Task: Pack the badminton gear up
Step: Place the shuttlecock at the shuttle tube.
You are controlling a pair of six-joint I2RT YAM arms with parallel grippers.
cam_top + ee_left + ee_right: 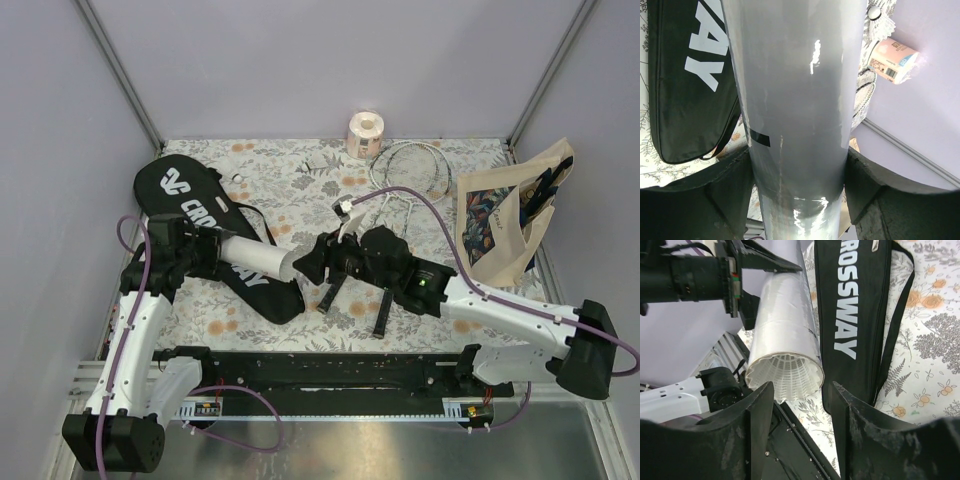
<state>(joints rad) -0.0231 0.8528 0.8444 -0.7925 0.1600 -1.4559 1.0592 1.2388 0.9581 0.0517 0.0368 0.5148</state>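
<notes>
Badminton gear mid-pack on a floral-clothed table (300, 180): the left gripper (205, 250) is clamped around the white tube (258, 258), a finger pressed to each side, and holds it roughly level in the air above the near end of the black "CROSSWAY" racket bag (190, 200), which lies flat on the left side of the table. The right gripper (308, 262) faces the tube's open mouth with its jaws spread and nothing between them. What looks like the white mesh skirt of a shuttlecock (787, 375) fills that mouth. The two rackets (405, 170) lie unpacked on the cloth, heads toward the back wall and black handles beneath the right arm, the left one's end close beside the bag. A beige tote bag (500, 220) and a pinkish paper roll (365, 133) stand clear of the work. The step appears to be seating the shuttlecock in the tube. To do it well, the left arm should hold the tube steady and level without squeezing the thin wall out of round, while the right gripper draws straight back along the tube's axis so neither finger snags the skirt. If the skirt sits proud, a light push with closed fingertips should seat it. Whether the bag's zip is open cannot be told.
</notes>
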